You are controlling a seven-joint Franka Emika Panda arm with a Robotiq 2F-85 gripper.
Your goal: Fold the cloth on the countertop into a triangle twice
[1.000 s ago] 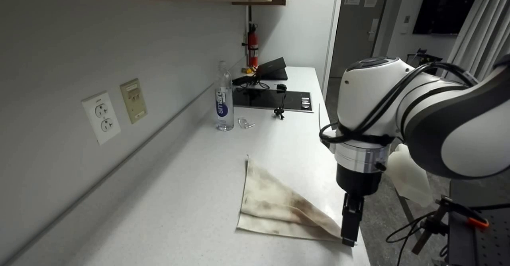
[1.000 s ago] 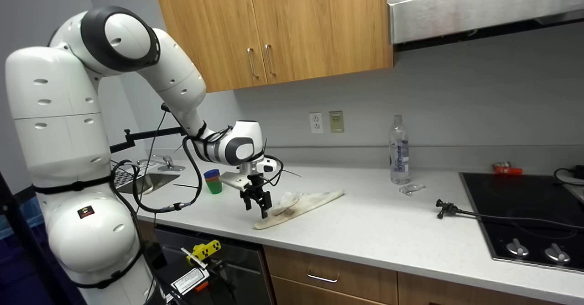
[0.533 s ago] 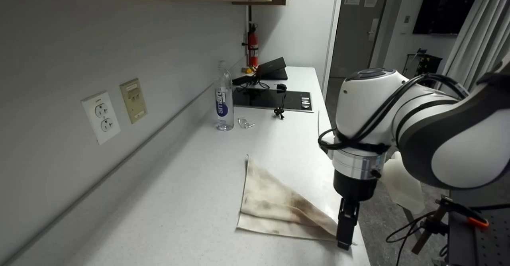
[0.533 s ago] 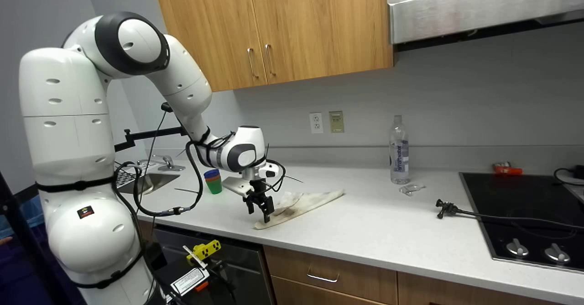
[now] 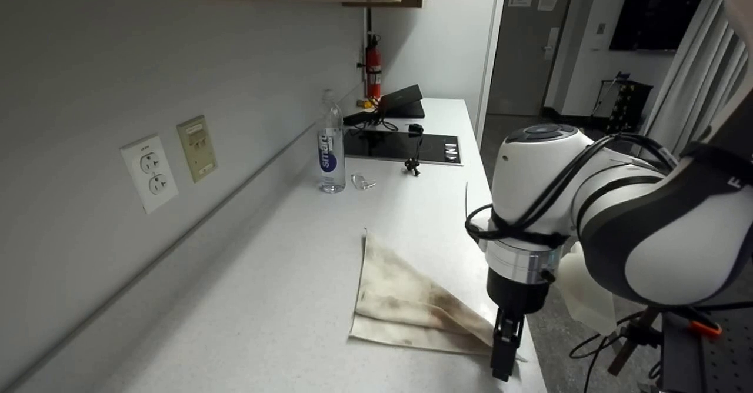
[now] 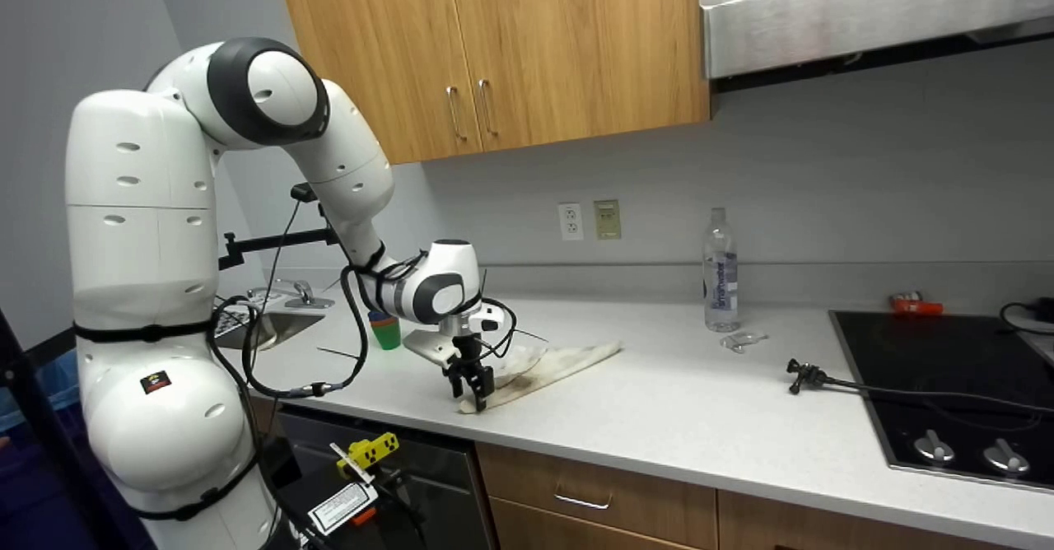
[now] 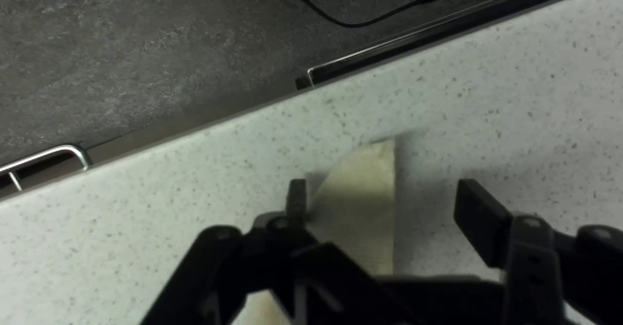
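- Cloth lay on the counter as a rough triangle, apparently folded once, with one corner aimed at the front edge.
- Pointing down over that corner was the gripper, probably set there to pinch it and carry it across for the second fold.
- Its fingers were spread wide, one to each side of the corner, and grasped nothing. In the wrist view one finger was right at the cloth's edge, though contact could not be told; the other stood off the cloth, over the counter.
- A bottle stood upright, well apart, seemingly leaving room for folding.
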